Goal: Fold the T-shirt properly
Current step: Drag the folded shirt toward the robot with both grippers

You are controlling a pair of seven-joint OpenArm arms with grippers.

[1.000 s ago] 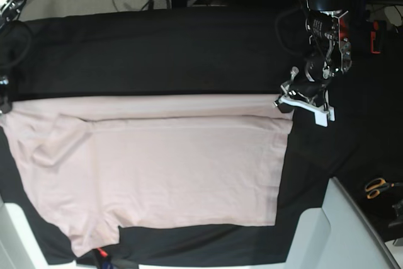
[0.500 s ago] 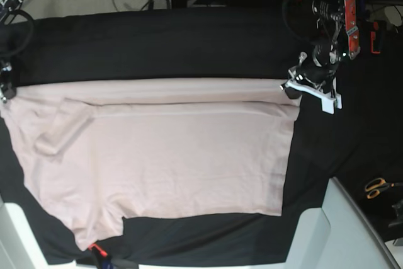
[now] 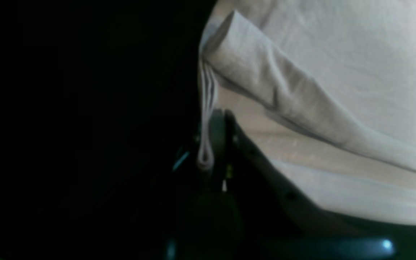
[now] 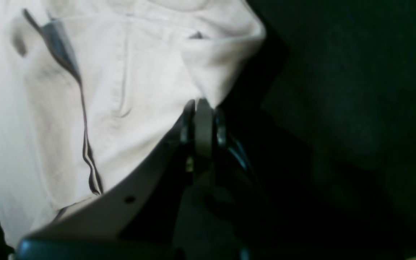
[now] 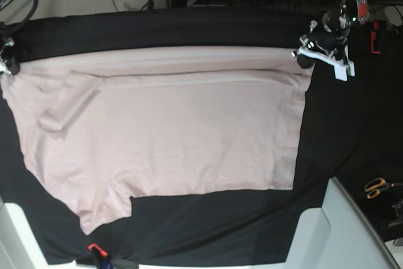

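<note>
One black table cloth (image 5: 189,29) covers the whole work surface, and the T-shirt (image 5: 176,130) lies spread flat across most of it, pale pink and plain. Its far long edge is folded over on itself, making a narrow band that runs nearly the full width of the garment near the back of the table. A short sleeve (image 5: 60,111) lies creased and doubled over on the shirt toward the base view's left, and another sleeve corner pokes out at the near left edge.

The left gripper (image 5: 306,55) sits at the far corner of the shirt on the base view's right, jaws pressed together on the fabric; its wrist view shows the layered hem edge caught between the dark fingers (image 3: 218,130), with a rolled fold of cloth rising just beyond. The right gripper (image 5: 7,64) is at the opposite far corner, at the base view's left edge, and is largely cut off there. In its wrist view, the fingers (image 4: 202,119) are closed tight on a bunched corner of pink cloth.

A pair of orange-handled scissors (image 5: 378,187) lies on the cloth well to the right, apart from the shirt.
</note>
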